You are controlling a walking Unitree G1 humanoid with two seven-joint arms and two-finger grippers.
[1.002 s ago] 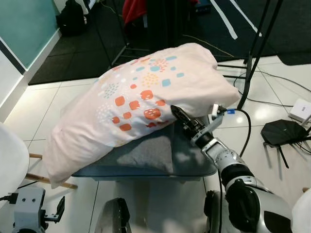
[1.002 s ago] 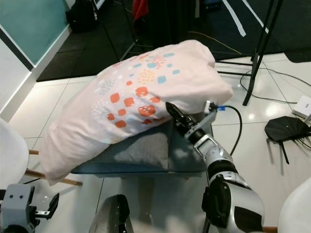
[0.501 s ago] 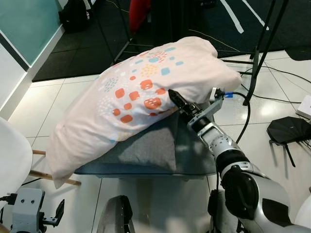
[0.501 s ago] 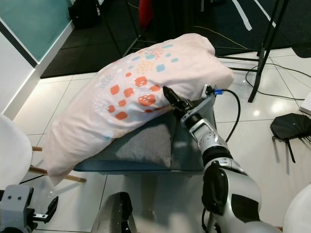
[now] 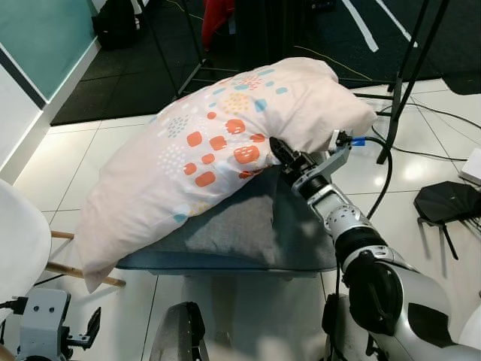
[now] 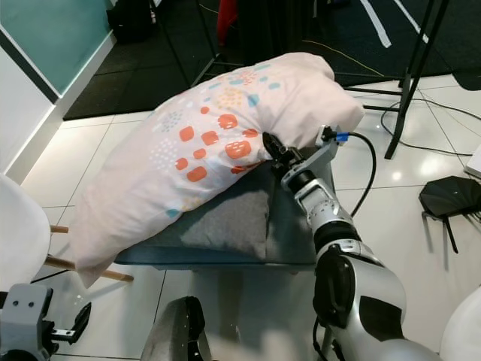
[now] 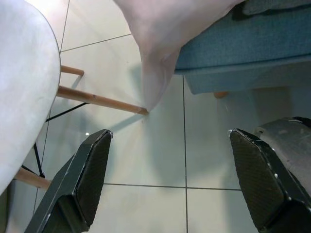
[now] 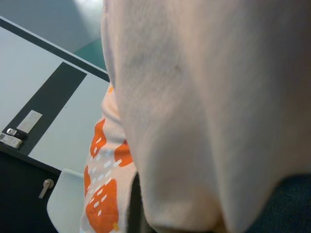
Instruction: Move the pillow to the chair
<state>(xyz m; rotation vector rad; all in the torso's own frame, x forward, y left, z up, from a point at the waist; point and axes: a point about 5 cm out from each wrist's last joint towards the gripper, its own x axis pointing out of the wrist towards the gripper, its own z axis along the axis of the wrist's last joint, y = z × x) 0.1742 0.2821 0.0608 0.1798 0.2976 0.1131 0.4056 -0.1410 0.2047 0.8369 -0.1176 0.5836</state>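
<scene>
On top of a blue upholstered seat (image 5: pixel 301 252) lies a large pale pink pillow (image 5: pixel 225 158), printed with orange, blue and yellow squares, stretched slantwise so that its high end points away from the robot and to its right, while its low end droops over the seat's edge toward the white tiled floor (image 5: pixel 68 162). A grey cushion (image 5: pixel 233 226) rests on the seat beneath the pillow, partly covered by it. The right gripper (image 5: pixel 276 153) reaches forward from the silver right arm and presses into the pillow's underside near its middle; its black fingertips are buried in the fabric, so whether they pinch the cloth or merely push against it cannot be told. In the right wrist view, pink fabric crowds the lens and the fingers cannot be made out. The left gripper (image 7: pixel 170 182) hangs low above the floor with its two black fingers spread wide apart, holding nothing; the pillow's drooping corner (image 7: pixel 155 87) hangs just ahead of it. A white chair (image 5: pixel 19 248) with wooden legs stands at the robot's left, cut off by the picture's edge. Cables and a black stand lie on the floor beyond the seat.
</scene>
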